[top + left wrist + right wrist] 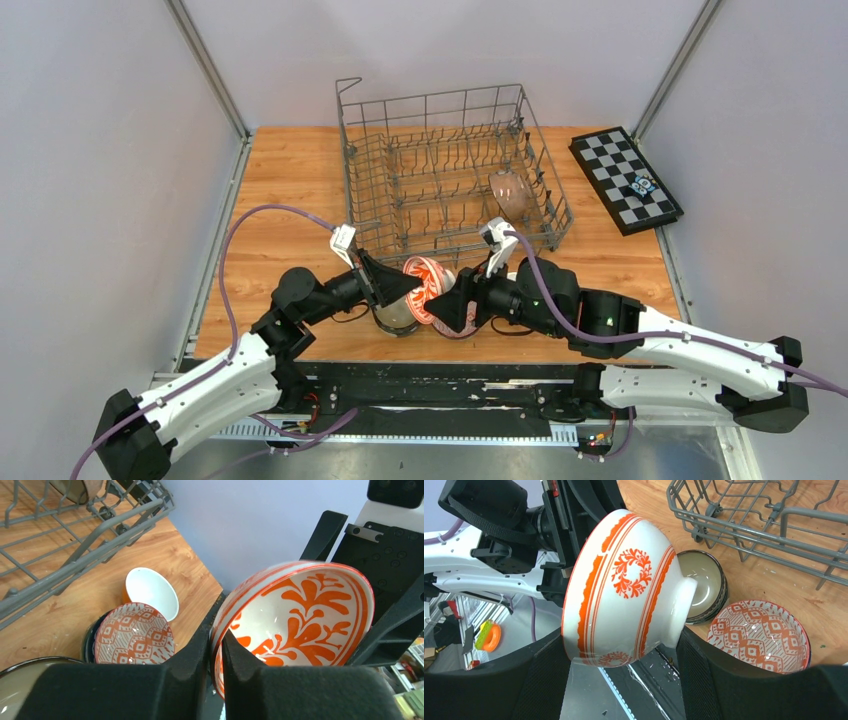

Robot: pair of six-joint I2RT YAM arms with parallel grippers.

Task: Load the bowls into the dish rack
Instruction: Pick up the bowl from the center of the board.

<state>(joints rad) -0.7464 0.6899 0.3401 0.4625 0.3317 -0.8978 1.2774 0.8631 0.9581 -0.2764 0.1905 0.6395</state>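
A red-white floral bowl [425, 283] hangs on its side above the table's near edge, between my two grippers. My left gripper [395, 285] is shut on its rim, one finger inside and one outside, as the left wrist view shows [216, 645] with the bowl [300, 615]. My right gripper [455, 300] spans the same bowl [624, 590] from rim to foot, and both pads of this gripper [621, 637] touch it. The grey wire dish rack [440, 100] stands behind and holds one brownish bowl [512, 192] on edge.
More bowls sit on the wood below the rack [744, 525]: a red-white diamond-patterned bowl [759, 635], a dark-rimmed beige bowl [701, 585] and an orange bowl with a white inside [150, 590]. A chequered board [625, 180] lies at the far right.
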